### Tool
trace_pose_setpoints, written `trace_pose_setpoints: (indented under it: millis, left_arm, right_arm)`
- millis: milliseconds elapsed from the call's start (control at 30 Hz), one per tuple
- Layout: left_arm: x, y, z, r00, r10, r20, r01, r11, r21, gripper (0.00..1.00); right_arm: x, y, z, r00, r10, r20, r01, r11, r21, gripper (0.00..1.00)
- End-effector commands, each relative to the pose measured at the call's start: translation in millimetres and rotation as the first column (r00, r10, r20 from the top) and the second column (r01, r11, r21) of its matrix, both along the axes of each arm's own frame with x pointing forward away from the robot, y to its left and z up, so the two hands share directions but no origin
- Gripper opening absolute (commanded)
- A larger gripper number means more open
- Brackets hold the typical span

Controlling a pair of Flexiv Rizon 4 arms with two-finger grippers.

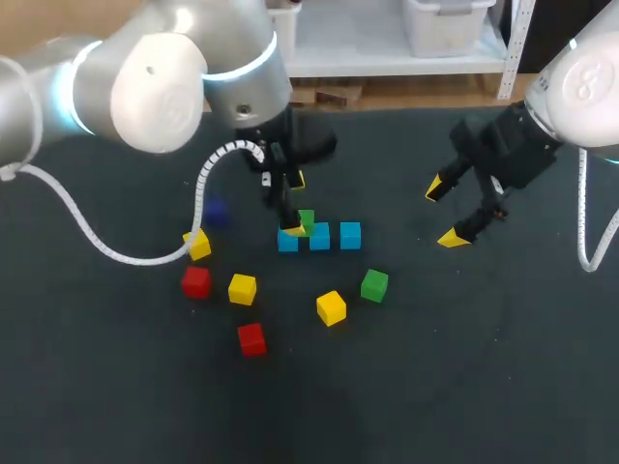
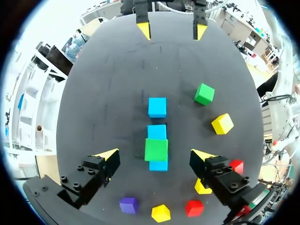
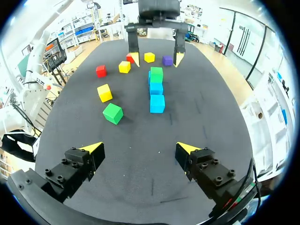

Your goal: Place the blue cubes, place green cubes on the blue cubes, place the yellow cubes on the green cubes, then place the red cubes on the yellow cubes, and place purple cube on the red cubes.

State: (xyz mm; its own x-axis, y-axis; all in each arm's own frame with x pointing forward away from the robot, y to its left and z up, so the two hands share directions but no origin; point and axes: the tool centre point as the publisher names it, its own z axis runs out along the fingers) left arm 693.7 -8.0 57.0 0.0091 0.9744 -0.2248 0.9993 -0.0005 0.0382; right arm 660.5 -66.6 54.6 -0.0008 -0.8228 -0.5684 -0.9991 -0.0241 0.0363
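Observation:
Three blue cubes point(image 1: 319, 236) lie in a row at mid-table. A green cube point(image 2: 156, 149) sits across the end blue cube point(image 2: 158, 165) nearest my left arm and the middle one. My left gripper point(image 2: 156, 155) hangs over that stack, open, its fingers well clear of the green cube on both sides. A second green cube point(image 1: 374, 285) lies loose in front of the row. Three yellow cubes point(image 1: 331, 307), two red cubes point(image 1: 251, 338) and a purple cube point(image 1: 215, 211) are scattered to the left and front. My right gripper point(image 1: 444, 214) hovers open and empty to the right of the row.
The dark table point(image 1: 464, 367) has bare room at the front and right. The left arm's white cable point(image 1: 116, 253) loops low over the table beside a yellow cube point(image 1: 197, 245) and a red cube point(image 1: 196, 281).

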Motion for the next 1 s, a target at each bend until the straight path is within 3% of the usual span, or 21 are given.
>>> trace_pose_setpoints:
  millis: [33,367,1000]
  left_arm:
    - [-19.5,17,16.2,0.999,-0.011,0.034,0.012,1.0,-0.022,1.0]
    - [-42.4,40,28.4,0.997,-0.06,0.049,0.062,0.997,-0.041,1.0]
    - [-68.3,90,41.6,0.991,-0.117,0.067,0.123,0.987,-0.1,1.0]
  right_arm:
    - [0.6,0,0,1.0,0.001,-0.001,-0.001,1.0,0.002,1.0]
    - [0.6,0,0,1.0,0.001,-0.001,-0.001,1.0,0.002,1.0]
    - [0.6,0,0,1.0,0.001,-0.001,-0.001,1.0,0.002,1.0]
